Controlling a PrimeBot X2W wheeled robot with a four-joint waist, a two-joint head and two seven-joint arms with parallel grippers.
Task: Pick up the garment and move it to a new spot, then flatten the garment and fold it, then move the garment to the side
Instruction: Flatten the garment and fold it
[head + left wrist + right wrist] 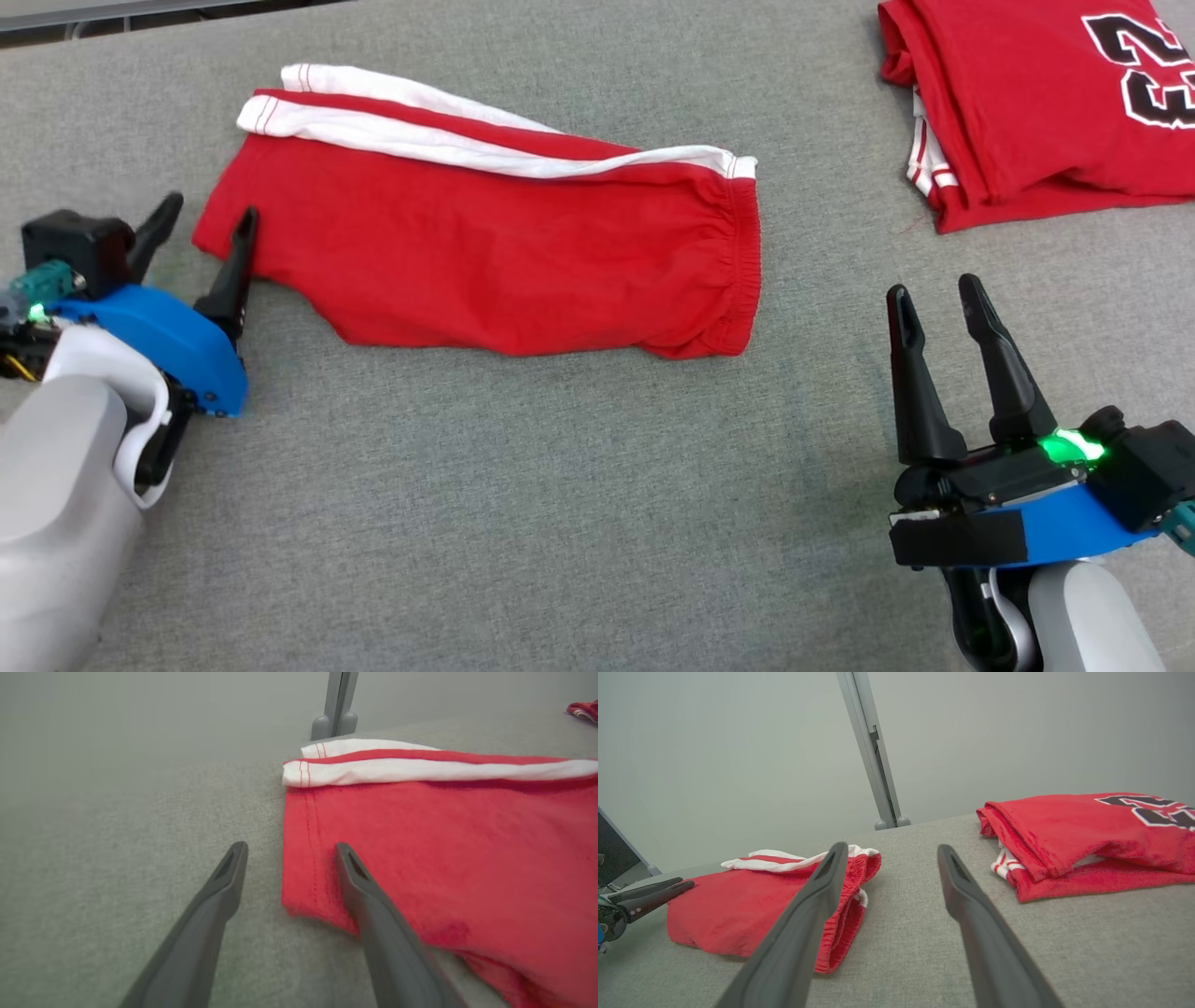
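Red shorts [485, 252] lie flat on table [560, 523], long axis L–R. Left tool [210, 209] spread, straddling leg-hem corner; nearer arm. Right tool [934, 287] spread, empty, apart to right of waistband.

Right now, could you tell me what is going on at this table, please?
The robot is handling laundry on a grey table. The red shorts with white stripes lie folded over. The left gripper is open, one finger over their hem corner and one over bare table. The right gripper is open, apart from them. A folded red jersey lies aside.
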